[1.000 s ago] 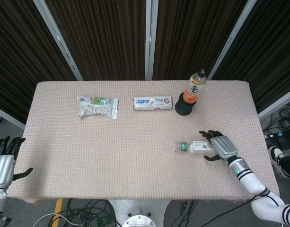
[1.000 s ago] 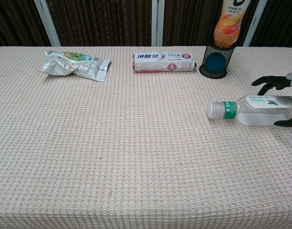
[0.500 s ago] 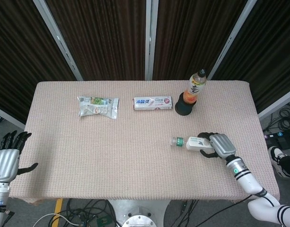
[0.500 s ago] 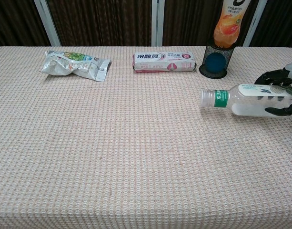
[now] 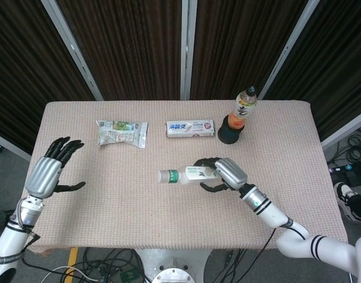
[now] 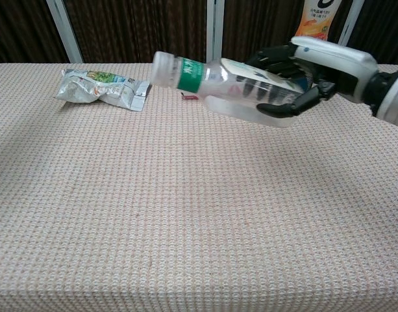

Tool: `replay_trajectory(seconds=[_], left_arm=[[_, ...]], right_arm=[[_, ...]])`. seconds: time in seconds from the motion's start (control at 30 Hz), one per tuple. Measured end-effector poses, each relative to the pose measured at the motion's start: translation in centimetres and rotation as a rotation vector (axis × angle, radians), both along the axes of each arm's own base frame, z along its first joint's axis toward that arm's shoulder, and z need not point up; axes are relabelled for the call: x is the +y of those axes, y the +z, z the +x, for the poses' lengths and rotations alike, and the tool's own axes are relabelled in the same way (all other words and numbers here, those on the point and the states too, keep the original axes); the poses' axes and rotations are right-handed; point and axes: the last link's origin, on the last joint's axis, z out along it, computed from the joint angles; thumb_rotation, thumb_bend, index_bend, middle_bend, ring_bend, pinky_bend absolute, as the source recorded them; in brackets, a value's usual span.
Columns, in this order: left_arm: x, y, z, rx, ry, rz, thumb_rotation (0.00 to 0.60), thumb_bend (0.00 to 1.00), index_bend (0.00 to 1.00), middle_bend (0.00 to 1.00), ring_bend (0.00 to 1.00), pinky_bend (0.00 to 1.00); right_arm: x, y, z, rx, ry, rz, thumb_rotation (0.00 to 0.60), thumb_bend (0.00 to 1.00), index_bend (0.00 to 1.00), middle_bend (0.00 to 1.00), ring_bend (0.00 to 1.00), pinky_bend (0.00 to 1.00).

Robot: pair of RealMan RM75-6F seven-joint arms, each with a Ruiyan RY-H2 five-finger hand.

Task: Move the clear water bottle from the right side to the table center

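Observation:
The clear water bottle (image 5: 186,175) with a white cap and green label band lies on its side in the air above the table's middle, cap pointing to the left. My right hand (image 5: 222,173) grips its body, fingers wrapped around it. In the chest view the bottle (image 6: 215,84) is raised well off the cloth, held by the same right hand (image 6: 309,68). My left hand (image 5: 49,171) hovers at the table's left edge, fingers spread and holding nothing.
A crumpled snack packet (image 5: 122,132) lies at the back left. A toothpaste box (image 5: 190,128) sits at the back middle. An orange drink bottle (image 5: 244,107) stands in a black mesh holder (image 5: 229,133) at the back right. The table (image 5: 168,224) carries a woven pinkish cloth.
My right hand lifted the bottle off the cloth and carried it left from the right side to above the middle. My left hand rose from beside the table up over its left edge.

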Motion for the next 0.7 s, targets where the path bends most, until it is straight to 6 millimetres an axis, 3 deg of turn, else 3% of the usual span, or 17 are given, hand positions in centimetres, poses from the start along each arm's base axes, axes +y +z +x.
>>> replay_trajectory(seconds=[0.13,0.3,0.7], left_arm=[[1.0,-1.5,1.6,-0.051,-0.06,-0.048,0.6,0.0,0.15,0.12,0.04,0.07],[1.6,-3.0,2.7,-0.095,-0.098,-0.089,0.6,0.0,0.15,0.12,0.04,0.07],[1.7,-3.6,4.6,-0.2,-0.174,-0.104,0.6,0.0,0.16,0.12,0.04,0.07]], right_arm=[[-0.2,-1.8,2.9,-0.042,0.043,0.042,0.6,0.58,0.6,0.47,0.4,0.47],[-0.2,-3.2,4.6,-0.096,0.04,0.055,0.6,0.6,0.6,0.47,0.4,0.47],[-0.8,-4.8,5.3,-0.19,-0.023,0.075,0.6,0.61,0.6,0.47,0.41,0.47]])
